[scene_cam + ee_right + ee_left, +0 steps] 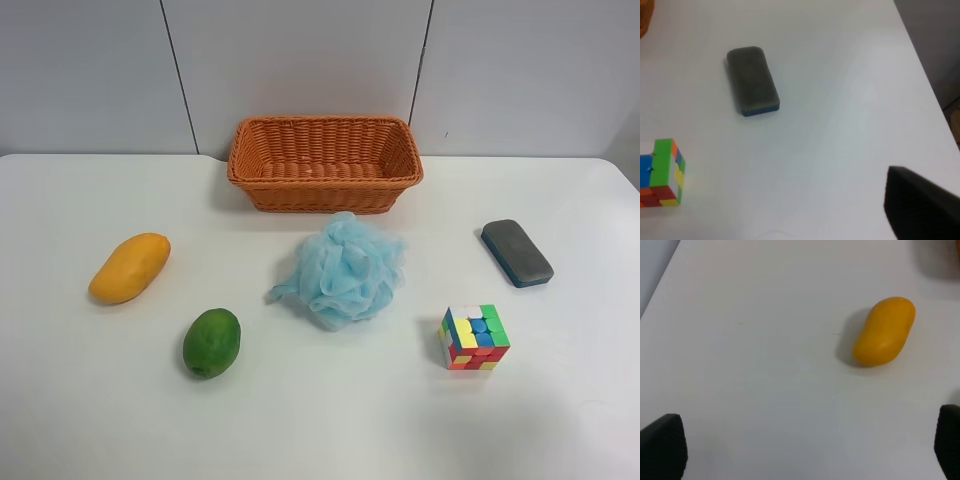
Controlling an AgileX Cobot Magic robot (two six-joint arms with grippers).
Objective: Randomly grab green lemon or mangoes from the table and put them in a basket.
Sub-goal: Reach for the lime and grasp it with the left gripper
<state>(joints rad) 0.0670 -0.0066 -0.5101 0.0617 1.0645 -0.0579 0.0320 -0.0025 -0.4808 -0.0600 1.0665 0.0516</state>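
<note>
Two cropped left pincer (805,445) fingertips (662,446) seemingly stand apart.

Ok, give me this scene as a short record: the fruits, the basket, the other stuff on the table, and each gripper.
mango: lying on the table, untouched
green lemon: on the table beside the mango, not touching it
basket: at the back of the table, no fruit inside
other things: blue mesh puff, colour cube, dark eraser
left gripper: open, empty, mango ahead of it
right gripper: only one finger in view, open
</note>
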